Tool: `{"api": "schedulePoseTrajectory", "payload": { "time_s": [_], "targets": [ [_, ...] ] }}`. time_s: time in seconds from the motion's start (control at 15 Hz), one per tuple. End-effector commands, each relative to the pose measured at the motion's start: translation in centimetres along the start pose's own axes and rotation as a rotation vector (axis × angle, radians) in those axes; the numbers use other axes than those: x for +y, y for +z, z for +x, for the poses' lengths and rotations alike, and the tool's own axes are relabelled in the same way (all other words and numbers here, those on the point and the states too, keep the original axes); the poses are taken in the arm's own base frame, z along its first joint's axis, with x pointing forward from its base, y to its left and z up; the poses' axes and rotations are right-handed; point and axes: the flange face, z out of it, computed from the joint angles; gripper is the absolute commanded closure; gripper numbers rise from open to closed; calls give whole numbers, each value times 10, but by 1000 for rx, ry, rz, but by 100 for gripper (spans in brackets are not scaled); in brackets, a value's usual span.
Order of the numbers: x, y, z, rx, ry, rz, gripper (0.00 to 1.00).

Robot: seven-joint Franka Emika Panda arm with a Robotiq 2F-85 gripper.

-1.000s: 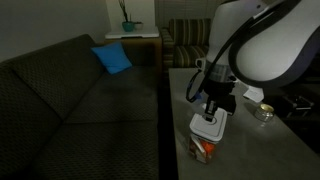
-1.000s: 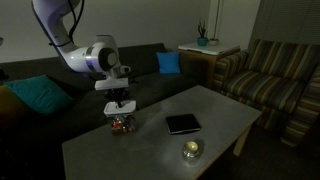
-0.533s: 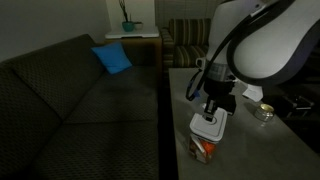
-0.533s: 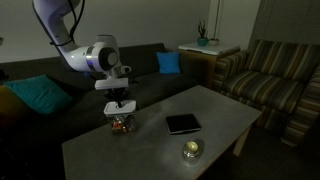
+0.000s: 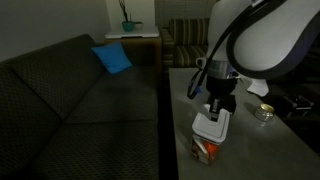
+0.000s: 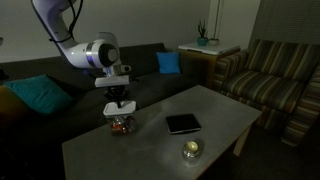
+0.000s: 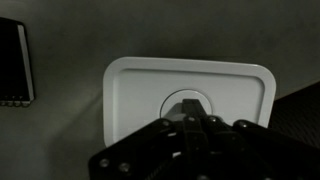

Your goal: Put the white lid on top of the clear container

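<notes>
The white lid [image 7: 135, 95] lies flat over the clear container [image 5: 205, 149], which stands near the edge of the worktop [image 6: 150, 152]. In both exterior views it looks seated, or nearly so. The end effector [image 5: 213, 113] hangs just above the lid's middle, drawn in close to a round raised spot there, but I cannot tell whether it pinches that spot. The lid looks thin, light and slightly bendy, its plastic smooth and probably slippery. The centre spot or an edge seems the best hold. The container is small and likely light, so a sideways nudge could slide or tip it.
</notes>
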Motion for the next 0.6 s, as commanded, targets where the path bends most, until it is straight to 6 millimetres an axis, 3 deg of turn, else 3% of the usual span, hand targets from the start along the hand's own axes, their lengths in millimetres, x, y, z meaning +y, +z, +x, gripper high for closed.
{"api": "schedulePoseTrajectory", "payload": {
  "time_s": [0.0, 0.53],
  "targets": [
    [-1, -12, -8, -48, -60, 9, 100],
    [3, -17, -7, -23, -77, -30, 100]
  ]
}}
